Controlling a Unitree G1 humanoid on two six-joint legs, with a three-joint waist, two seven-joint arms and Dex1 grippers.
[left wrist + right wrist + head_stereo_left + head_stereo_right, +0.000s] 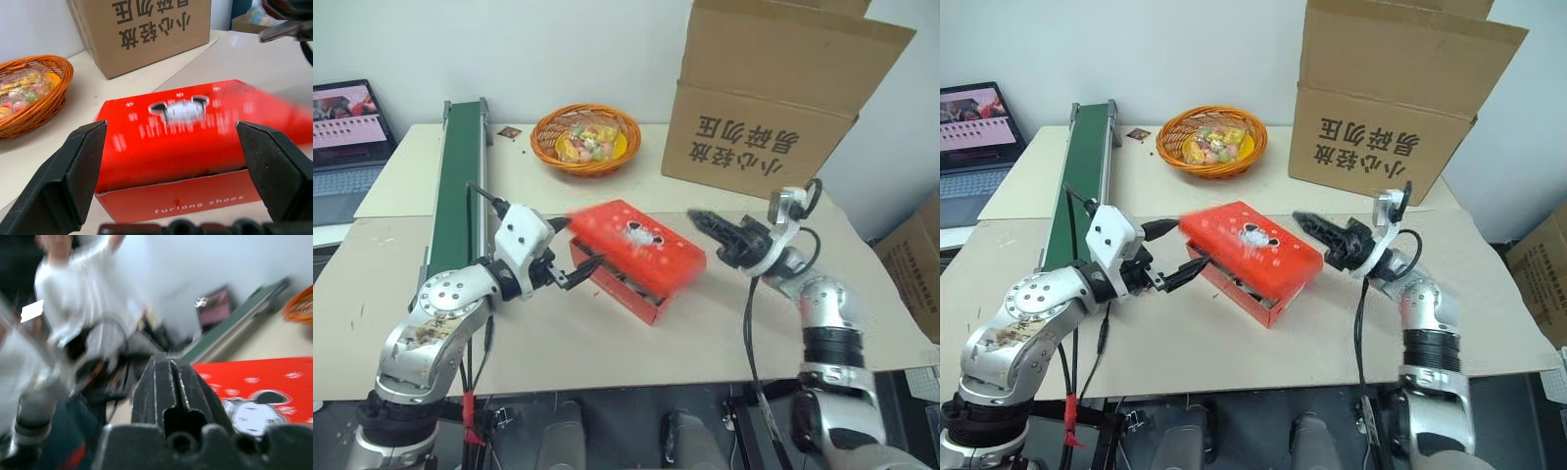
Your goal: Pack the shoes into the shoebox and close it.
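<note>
The shoebox (639, 257) sits near the middle of the table (607, 333), turned at an angle to the table's front edge, well in from every edge. Its hinged lid is down over the box but not fully flat: the side facing the left gripper shows a dark gap under the lid edge, and the lid looks blurred. The lid carries small white prints and a cartoon face. White lettering runs along the red long side wall seen in the left wrist view.

The left gripper (576, 257) is at the box's left side, its 2 black fingers (73, 176) spread wide with nothing between them. 1 finger points toward the lid's upper corner and the other toward the lower wall of the box; whether either touches the cardboard cannot be told.

The right gripper (703, 220) hangs above the table just beside the box's right side, pointing across toward it. Its 2 fingers are pressed together and hold nothing, with the red lid just past them in the right wrist view.

Toward the table's far edge stand an orange wicker basket (585, 138) of wrapped sweets and, at the far right corner, a big brown carton (773, 98) with black characters. A green conveyor belt (458, 181) runs along the table's left side. A laptop (347, 147) sits beyond the left edge. A blurred person in a white top (83, 298) stands in the right wrist view.
</note>
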